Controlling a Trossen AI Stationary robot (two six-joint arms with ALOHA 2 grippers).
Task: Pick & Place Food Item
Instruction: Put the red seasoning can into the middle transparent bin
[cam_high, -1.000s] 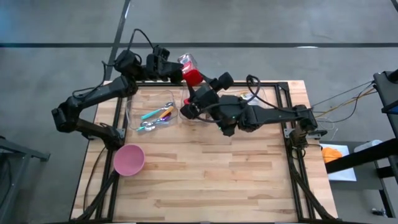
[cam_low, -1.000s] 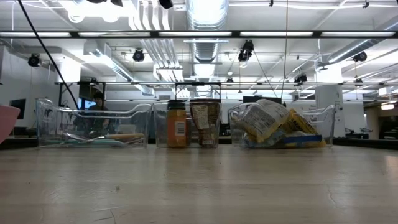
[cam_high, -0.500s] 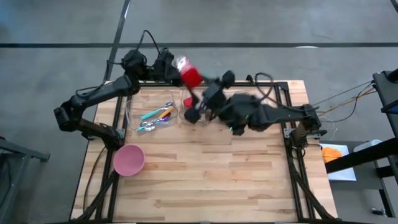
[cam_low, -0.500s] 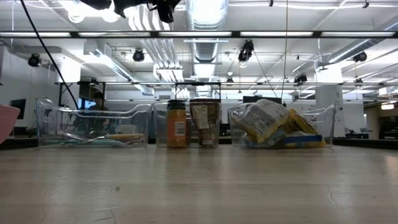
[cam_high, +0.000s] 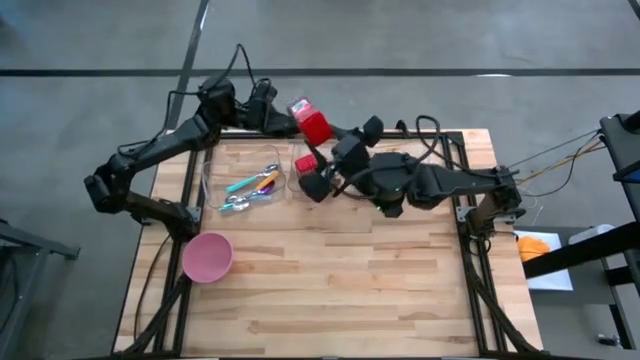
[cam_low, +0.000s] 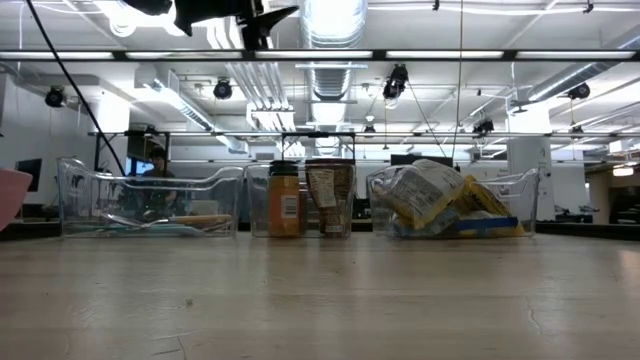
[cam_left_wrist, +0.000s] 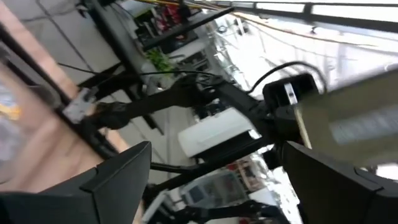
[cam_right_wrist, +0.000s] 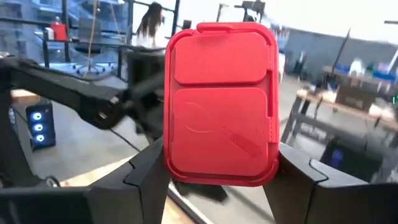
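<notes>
A clear food container with a red lid (cam_high: 313, 125) (cam_right_wrist: 221, 102) hangs high above the table's far edge. My right gripper (cam_high: 325, 138) (cam_right_wrist: 221, 180) is shut on it. The lid faces my right wrist; the clear body (cam_high: 298, 104) points away, toward my left gripper (cam_high: 278, 117). That gripper stands open just beyond the body's far end, fingers (cam_left_wrist: 118, 180) wide apart and nothing between them. Dark arm parts (cam_low: 225, 12) show at the top of the low view. My right gripper pinches the container at its lid end, one finger (cam_right_wrist: 146, 177) on each of two opposite sides (cam_right_wrist: 177, 171). The fingers come in level from the table's right side. The container is lifted clear and lies on its side, lid toward the wrist.
Three clear bins stand along the far edge: one with coloured utensils (cam_high: 248, 184) (cam_low: 150, 210), one with jars (cam_low: 310, 200) and a red top (cam_high: 305, 162), one with snack bags (cam_low: 440, 200). A pink bowl (cam_high: 207, 257) sits near the left edge. The near half of the wooden table (cam_high: 340, 290) is bare.
My right gripper has rolled about its own axis and drawn slightly toward the table's right, keeping the container high over the far edge. My left gripper has turned and sunk a little, staying open beside the container's clear end; dark arm parts have come into the low view's top.
</notes>
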